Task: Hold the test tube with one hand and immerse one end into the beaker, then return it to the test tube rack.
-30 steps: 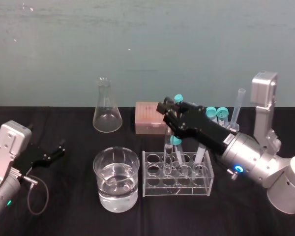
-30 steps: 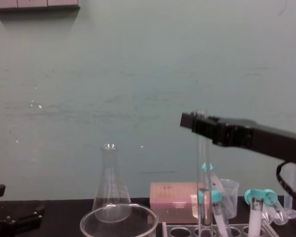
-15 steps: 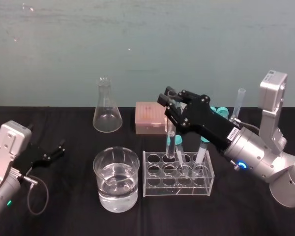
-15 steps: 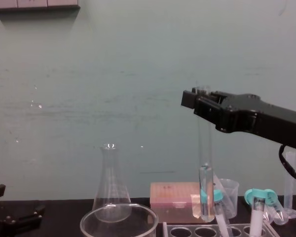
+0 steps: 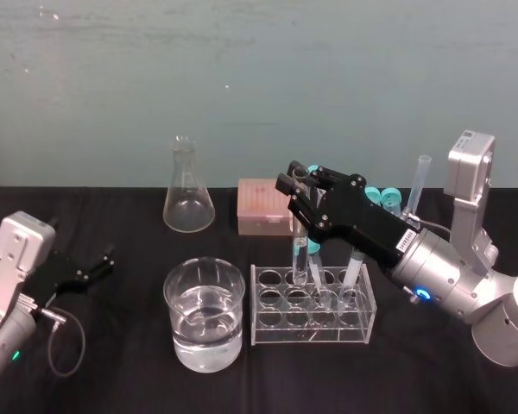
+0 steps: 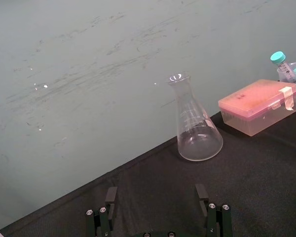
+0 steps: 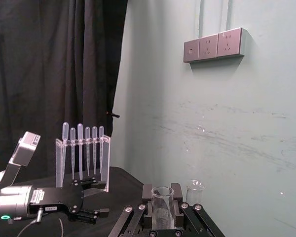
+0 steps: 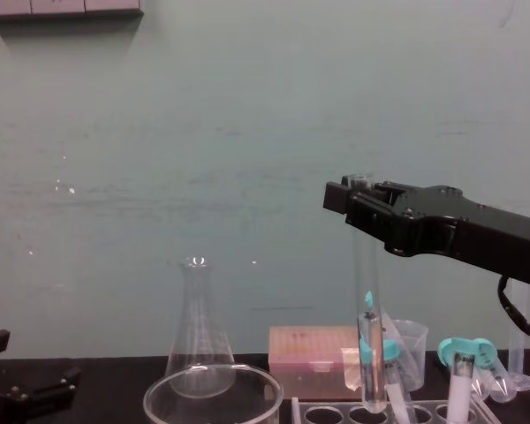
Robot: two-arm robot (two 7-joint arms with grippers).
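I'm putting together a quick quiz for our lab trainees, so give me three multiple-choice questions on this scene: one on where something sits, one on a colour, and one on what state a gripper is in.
1. Where does the pink box stand?
A. At the front edge
B. Behind the test tube rack
C. On top of the rack

2. What colour are the caps of the shorter capped tubes?
A. Red
B. Teal
C. Black

3. What state is the right gripper in?
A. Jaws open, empty
B. Jaws shut on the test tube near its top
C. Jaws shut on a capped tube

Answers:
1 B: the box sits just beyond the rack, toward the wall.
2 B: the caps show teal in the head and chest views.
3 B: the uncapped tube hangs upright from its jaws over the rack, while the left gripper lies parked on the left.
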